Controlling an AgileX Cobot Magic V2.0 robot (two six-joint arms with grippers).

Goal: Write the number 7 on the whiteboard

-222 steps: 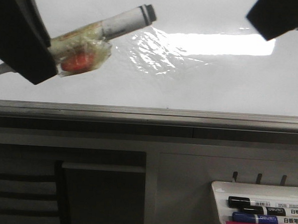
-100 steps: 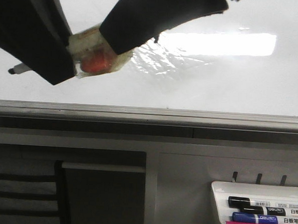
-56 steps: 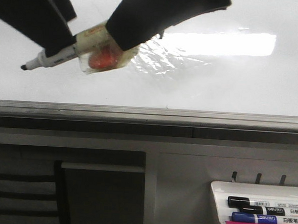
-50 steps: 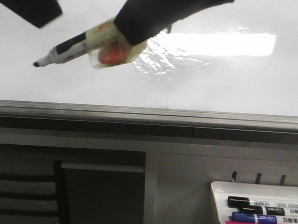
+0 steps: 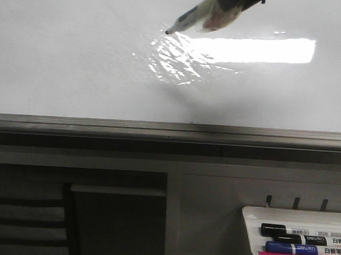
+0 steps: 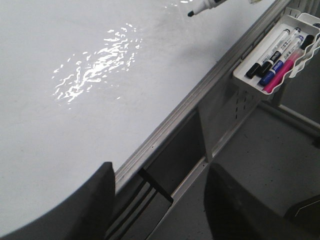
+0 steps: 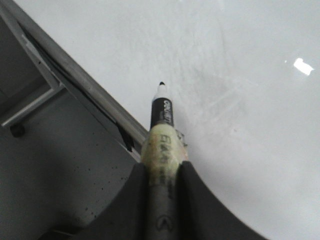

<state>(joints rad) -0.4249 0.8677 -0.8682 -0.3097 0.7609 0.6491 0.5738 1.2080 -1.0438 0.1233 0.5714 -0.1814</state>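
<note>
Glossy white whiteboard (image 5: 77, 60) blank, no 7 yet.
Front: marker (image 5: 190, 17) uncapped, handed left to right since 2.2 s ago; right gripper (image 5: 237, 1) now carries it up toward glare patch, tip just above board. Left arm gone from view. Means handover done, stroke pending.
Left wrist: left gripper (image 6: 160, 200) fingers apart, empty, off board edge; tray (image 6: 280, 52) beyond.
Right wrist: fingers (image 7: 192, 200) clamped on marker barrel, tip aimed at board, contact unclear.
</note>
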